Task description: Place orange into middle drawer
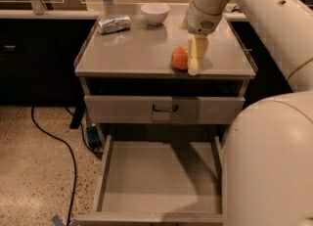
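The orange (179, 57) rests on the grey cabinet top (132, 49) near its front right edge. My gripper (194, 68) points down at the orange's right side, touching or very close to it, and partly covers it. The middle drawer (156, 176) is pulled out wide below, a shallow grey tray with nothing in it, directly under and in front of the cabinet top.
A white bowl (155, 13) and a crumpled silver packet (115, 24) sit at the back of the top. The upper drawer front (165, 108) with a dark handle is shut. A black cable (58, 142) lies on the floor at left. My white arm body (269, 161) fills the right.
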Tool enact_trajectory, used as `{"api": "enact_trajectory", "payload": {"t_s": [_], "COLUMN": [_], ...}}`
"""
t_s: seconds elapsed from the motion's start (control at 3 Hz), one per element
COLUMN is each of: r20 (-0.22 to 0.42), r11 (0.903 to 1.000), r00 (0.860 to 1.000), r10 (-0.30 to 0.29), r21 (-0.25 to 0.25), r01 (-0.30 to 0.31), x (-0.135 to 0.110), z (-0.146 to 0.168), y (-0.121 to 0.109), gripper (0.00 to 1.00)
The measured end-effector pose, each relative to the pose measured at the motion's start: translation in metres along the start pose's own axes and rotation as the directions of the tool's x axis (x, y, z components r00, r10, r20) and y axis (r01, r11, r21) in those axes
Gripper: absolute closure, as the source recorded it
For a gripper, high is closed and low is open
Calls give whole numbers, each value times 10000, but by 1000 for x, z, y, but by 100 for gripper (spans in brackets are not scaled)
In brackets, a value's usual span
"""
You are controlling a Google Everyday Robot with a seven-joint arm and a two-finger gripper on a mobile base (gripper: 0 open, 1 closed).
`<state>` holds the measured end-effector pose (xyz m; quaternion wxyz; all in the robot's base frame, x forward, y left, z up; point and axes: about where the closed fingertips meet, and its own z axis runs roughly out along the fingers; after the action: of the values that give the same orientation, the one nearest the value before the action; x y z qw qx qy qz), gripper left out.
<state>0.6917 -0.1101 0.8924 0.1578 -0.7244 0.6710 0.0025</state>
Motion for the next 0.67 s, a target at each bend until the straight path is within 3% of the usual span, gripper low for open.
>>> {"api": "enact_trajectory", "payload": {"t_s": [0.33,0.67], "r20": [-89,-228], "r11": [9998,9994], "r00": [9998,9997], "r10": [-167,-40], "r21": [-77,-331], "r01": [167,33], "x": [-1,8], "z": [17,36], "y": [-19,-24], "gripper": [0,0]}}
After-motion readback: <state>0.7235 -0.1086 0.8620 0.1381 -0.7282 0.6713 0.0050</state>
